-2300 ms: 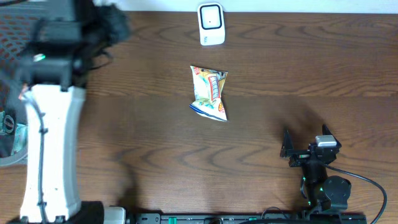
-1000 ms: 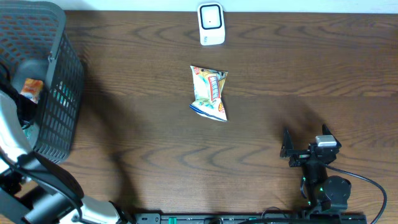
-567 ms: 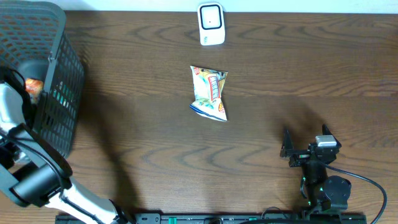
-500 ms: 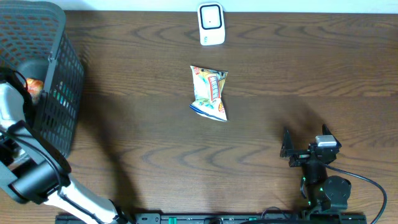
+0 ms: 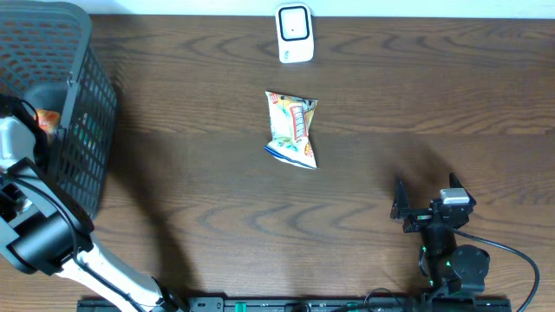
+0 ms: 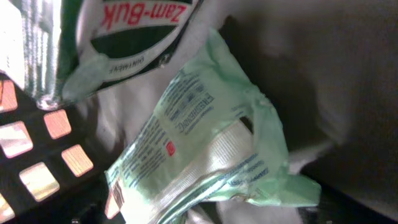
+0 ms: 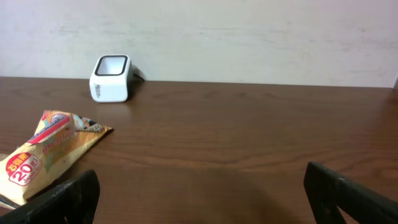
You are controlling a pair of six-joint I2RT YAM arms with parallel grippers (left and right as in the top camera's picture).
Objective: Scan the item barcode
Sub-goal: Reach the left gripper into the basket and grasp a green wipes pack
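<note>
Tabletop [image 5: 217, 204]: right tool [image 7: 200, 190] wide, apparently empty

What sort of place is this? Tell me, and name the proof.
Probably a mock shop checkout on a robot bench: a white barcode scanner, a mesh basket of packaged goods, and a snack packet lying on the wooden table.

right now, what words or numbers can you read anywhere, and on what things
"Zam-Buk": red, upside down, on white and green packet
"20": in red circle on yellow foil snack bag; rest blurred
Fine print on pale green plastic packet: too small to read
</note>
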